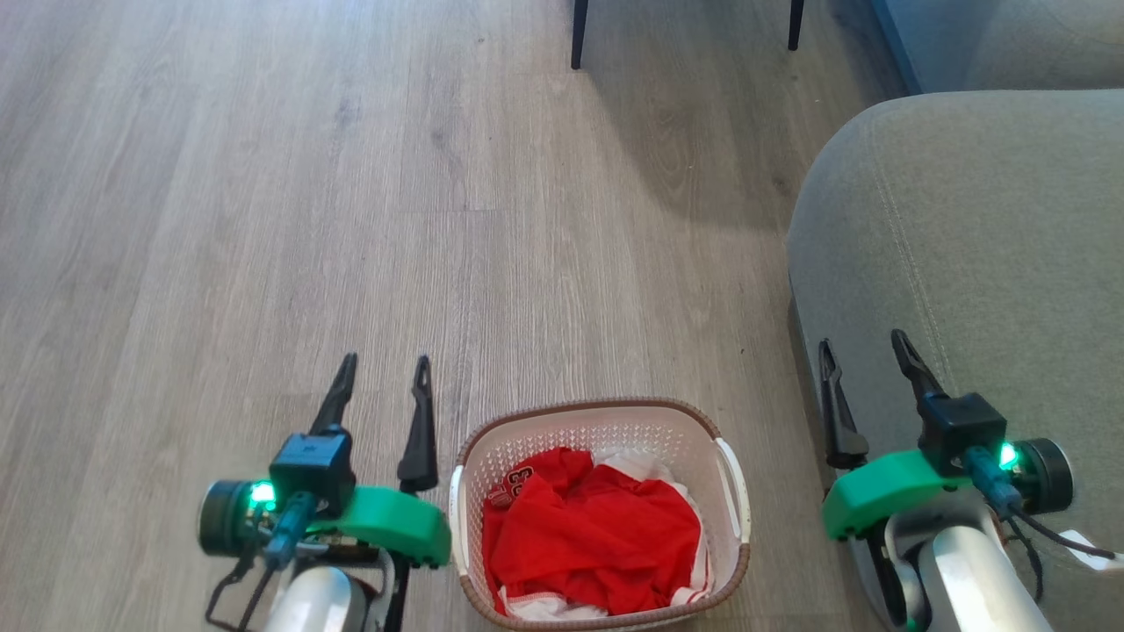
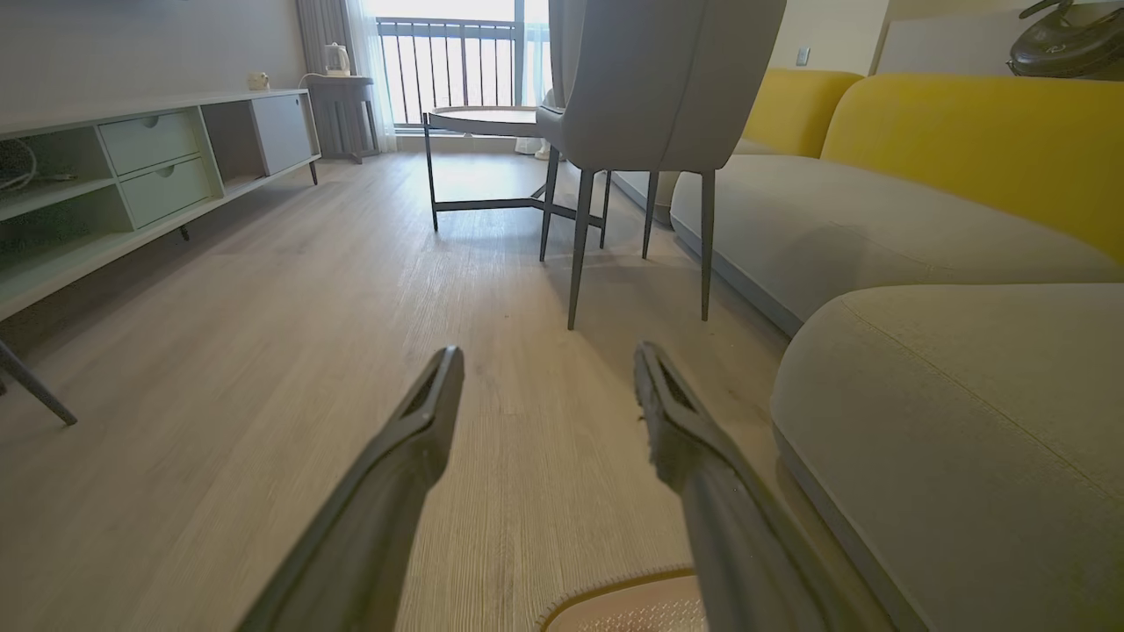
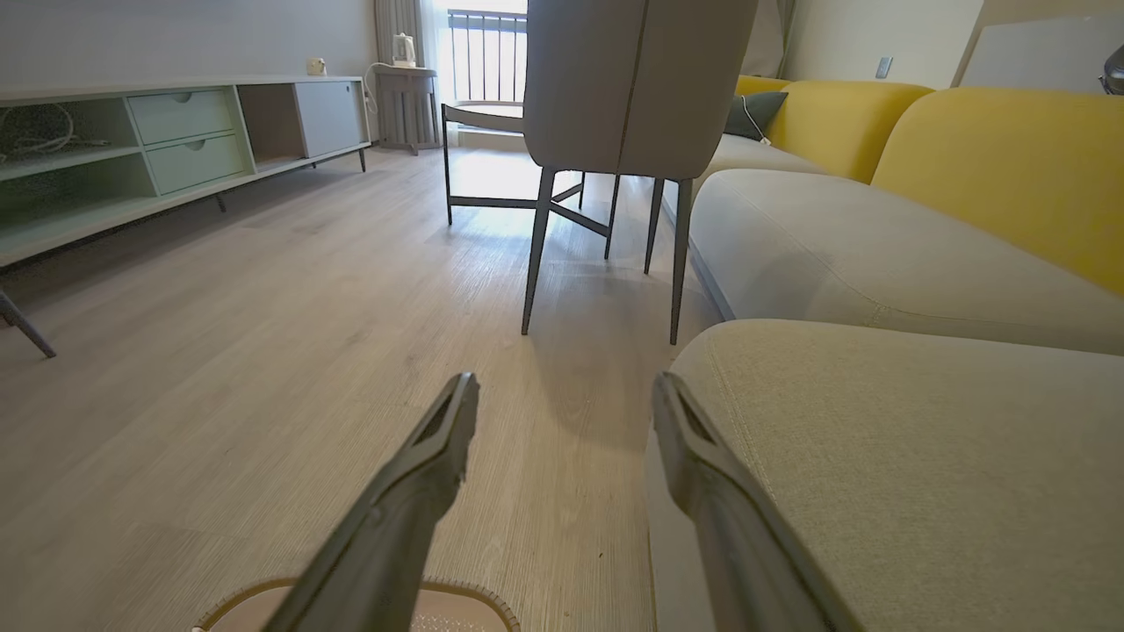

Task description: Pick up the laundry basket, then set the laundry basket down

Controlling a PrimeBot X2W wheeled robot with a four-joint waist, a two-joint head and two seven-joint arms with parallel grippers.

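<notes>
**Head view.** You see the laundry basket (image 1: 606, 409), a small pinkish-beige perforated plastic tub with a brown woven-look rim and white side handles. It stands on the pale grey wood-plank floor (image 1: 263, 175) at the bottom centre. Crumpled red and white clothes (image 1: 606, 535) lie inside it. Your left gripper (image 1: 386, 360) sits just beside the basket's left wall, and its two dark fingers stand apart with nothing between them. Your right gripper (image 1: 861, 339) is on the basket's other side, at the edge of the rounded grey fabric sofa (image 1: 966, 246). Its fingers are likewise spread and empty. Neither gripper touches the basket. Two thin black chair legs (image 1: 578, 35) show at the top edge.

**Left wrist view.** The left gripper (image 2: 549, 351) points across bare floor, fingers well apart. A curve of the laundry basket (image 2: 615, 584) rim shows at the bottom edge, between the fingers. Ahead stand a grey upholstered chair (image 2: 659, 79) on dark legs and a long pale green low cabinet (image 2: 149, 167). The sofa (image 2: 966, 421) lies to the right, with yellow back cushions (image 2: 983, 149) behind its seats.

**Right wrist view.** The right gripper (image 3: 564, 379) is spread wide, and its right finger lies against the sofa (image 3: 922, 456) cushion in this view. The laundry basket (image 3: 479, 599) rim shows at the bottom edge, partly behind the left finger.
</notes>
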